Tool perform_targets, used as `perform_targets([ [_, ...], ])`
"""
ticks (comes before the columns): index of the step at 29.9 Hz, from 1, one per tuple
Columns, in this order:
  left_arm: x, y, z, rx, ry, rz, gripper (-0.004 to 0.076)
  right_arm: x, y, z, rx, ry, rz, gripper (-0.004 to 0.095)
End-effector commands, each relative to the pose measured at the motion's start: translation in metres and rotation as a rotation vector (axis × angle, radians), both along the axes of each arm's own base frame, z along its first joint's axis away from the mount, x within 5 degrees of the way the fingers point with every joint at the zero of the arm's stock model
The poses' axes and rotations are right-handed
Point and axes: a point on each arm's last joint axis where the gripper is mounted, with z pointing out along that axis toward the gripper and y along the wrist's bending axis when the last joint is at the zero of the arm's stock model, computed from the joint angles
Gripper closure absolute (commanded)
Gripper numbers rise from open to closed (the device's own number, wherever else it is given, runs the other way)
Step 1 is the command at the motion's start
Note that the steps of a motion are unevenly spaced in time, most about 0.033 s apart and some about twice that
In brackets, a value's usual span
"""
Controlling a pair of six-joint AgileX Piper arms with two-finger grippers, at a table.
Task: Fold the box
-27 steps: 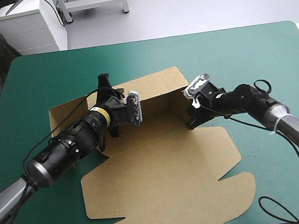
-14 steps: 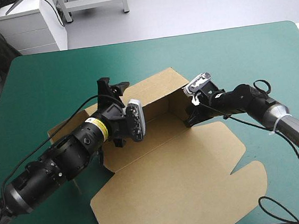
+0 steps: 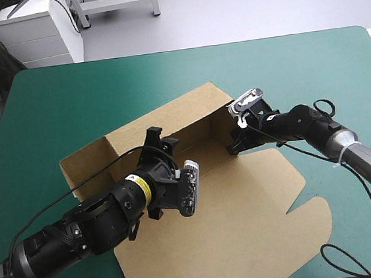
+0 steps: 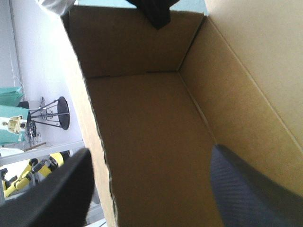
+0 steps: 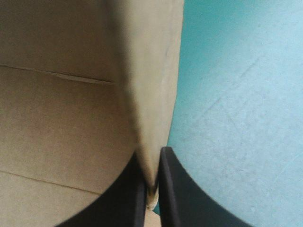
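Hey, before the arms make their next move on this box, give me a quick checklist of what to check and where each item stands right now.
1. Right jaws gripping the box by its end wall: ok, shut on the sheet.
2. Left jaws free: ok, open over the tray, holding nothing.
3. Long walls raised: ok, both stand in the left wrist view.
4. Left end wall raised: ok, it stands in the high view.
5. Lid flat on the table: ok.
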Motion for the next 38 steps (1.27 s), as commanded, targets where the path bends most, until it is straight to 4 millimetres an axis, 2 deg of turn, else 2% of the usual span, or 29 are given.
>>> perform_targets([
  [1, -0.011, -0.003, 0.019, -0.065, -0.063, -0.062, 0.0425, 0.002, 0.001, 0.022, 0.057, -0.068, -0.042, 0.0926],
  [3, -0.015, -0.005, 0.019, -0.066, -0.063, -0.078, 0.0611, 0.002, 0.001, 0.022, 0.057, -0.068, -0.042, 0.0926],
  [4, -0.017, -0.006, 0.019, -0.066, -0.062, -0.088, 0.0730, 0.002, 0.001, 0.022, 0.057, -0.068, -0.042, 0.0926],
  [10, -0.019, -0.006, 0.034, -0.086, -0.067, -0.077, 0.0706, 0.002, 0.001, 0.022, 0.057, -0.066, -0.041, 0.0926],
  [16, -0.022, 0.004, 0.079, -0.179, 0.045, 0.029, 0.0706, 0.002, 0.000, 0.022, 0.058, -0.069, -0.045, 0.0926],
  [19, -0.011, 0.017, 0.101, -0.194, 0.089, 0.149, 0.0706, 0.002, 0.000, 0.023, 0.056, -0.072, -0.046, 0.0926],
  [22, 0.013, 0.032, 0.114, -0.222, 0.111, 0.296, 0.0706, 0.002, 0.000, 0.022, 0.052, -0.074, -0.044, 0.0926],
  [23, 0.025, 0.040, 0.119, -0.253, 0.128, 0.353, 0.0706, 0.002, 0.000, 0.022, 0.052, -0.072, -0.043, 0.0926],
  [27, 0.050, 0.066, 0.127, -0.417, 0.272, 0.486, 0.0706, 0.002, 0.000, 0.022, 0.052, -0.066, -0.038, 0.0926],
  [30, 0.066, 0.098, 0.129, -0.539, 0.345, 0.610, 0.0706, 0.002, 0.000, 0.022, 0.052, -0.066, -0.038, 0.0926],
  [33, 0.072, 0.135, 0.129, -0.630, 0.388, 0.798, 0.0708, 0.001, 0.001, 0.022, 0.053, -0.062, -0.036, 0.0926],
  [38, 0.063, 0.192, 0.132, -0.716, 0.349, 1.076, 0.0709, 0.001, 0.001, 0.022, 0.053, -0.061, -0.035, 0.0926],
])
